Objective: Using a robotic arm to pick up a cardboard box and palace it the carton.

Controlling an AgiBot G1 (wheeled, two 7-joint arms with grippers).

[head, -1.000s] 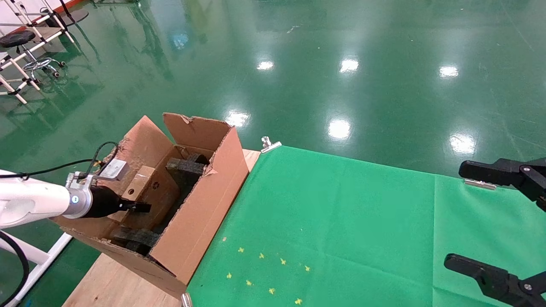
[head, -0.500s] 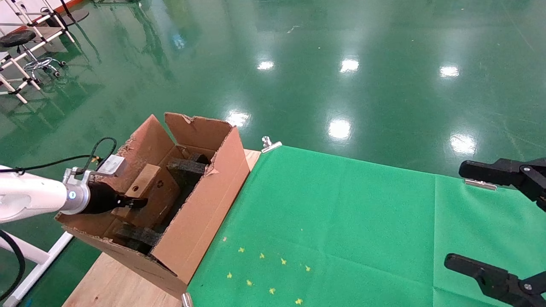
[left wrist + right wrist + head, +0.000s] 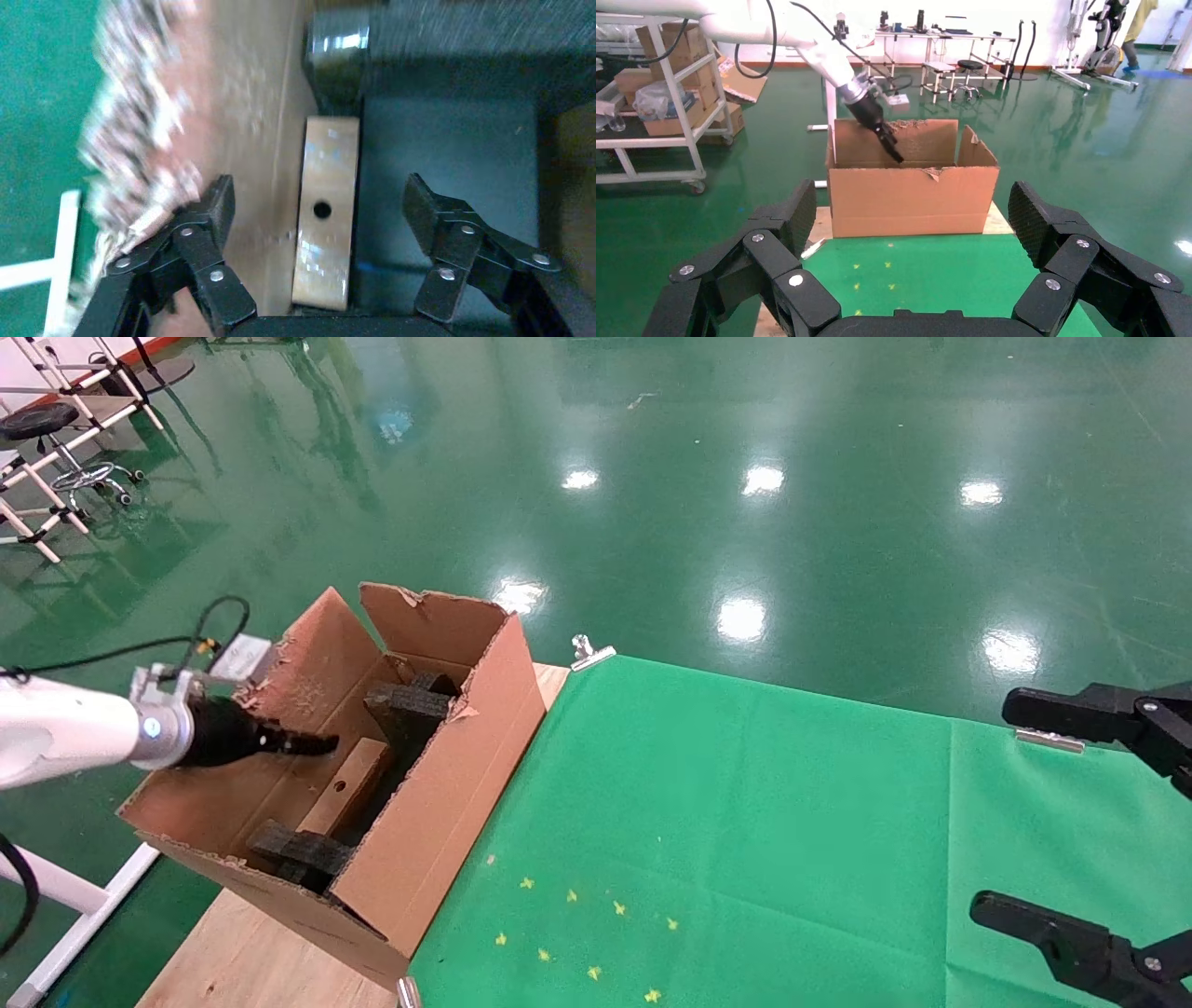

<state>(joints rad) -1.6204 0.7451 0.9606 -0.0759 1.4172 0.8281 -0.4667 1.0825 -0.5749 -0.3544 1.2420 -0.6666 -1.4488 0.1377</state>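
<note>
Left robotic arm (image 3: 307, 743) hovers over the carton (image 3: 438, 803), jaws wide apart, holding nothing. Cardboard box (image 3: 346, 794) lies inside the carton, down between the black foam blocks (image 3: 410, 702) and the left wall, directly under the spread fingers (image 3: 211, 210). Looks like release/retreat step: lift straight up, keep fingers clear of the torn flap (image 3: 307, 654), don't nudge the box. Box is slim, brown, round hole on its top face, glossy tape strips. Right gripper (image 3: 909, 232) parked over the green cloth (image 3: 745, 822), spread wide, empty.
</note>
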